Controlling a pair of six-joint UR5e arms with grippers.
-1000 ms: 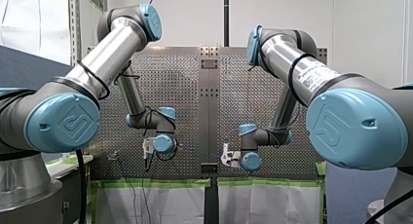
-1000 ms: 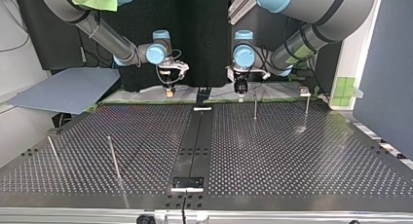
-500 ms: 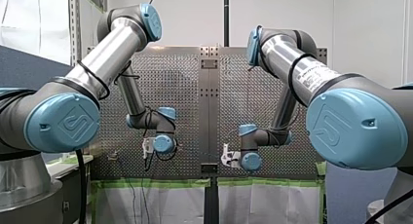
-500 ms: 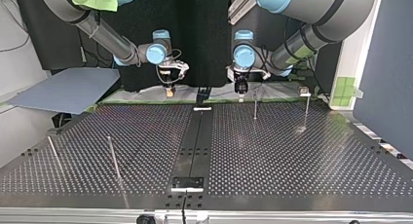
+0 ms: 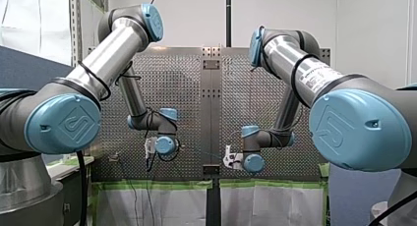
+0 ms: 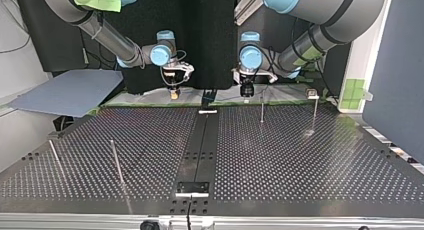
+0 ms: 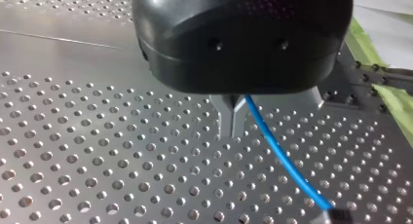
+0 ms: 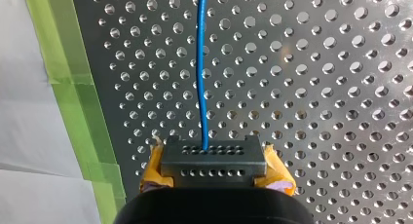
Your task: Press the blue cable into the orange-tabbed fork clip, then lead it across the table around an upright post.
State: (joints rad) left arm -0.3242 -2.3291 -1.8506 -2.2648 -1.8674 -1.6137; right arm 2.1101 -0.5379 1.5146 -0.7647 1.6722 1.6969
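Observation:
The blue cable [image 8: 200,63] runs taut over the perforated table [image 6: 280,155] between my two grippers. In the right wrist view my right gripper [image 8: 204,151], with yellow pads, is shut on the cable, which leads straight ahead of it. In the left wrist view my left gripper [image 7: 233,129] has its metal fingers [image 7: 229,118] together, and the cable [image 7: 287,165] comes out beside them and slants down to a dark piece [image 7: 341,215]. In the top view my left gripper [image 6: 245,94] hangs near the back edge, close to an upright post [image 6: 262,110]. My right gripper [image 6: 173,94] is further left.
A second post [image 6: 315,112] and a small fixture [image 6: 312,93] stand at the top view's back right. Two more posts [image 6: 116,162] [image 6: 54,157] lean at its front left. A grey board [image 6: 70,92] lies off the table's left. Green tape [image 8: 78,87] edges the table.
My left gripper has closed on the cable. Both arms stand almost where they were a second ago.

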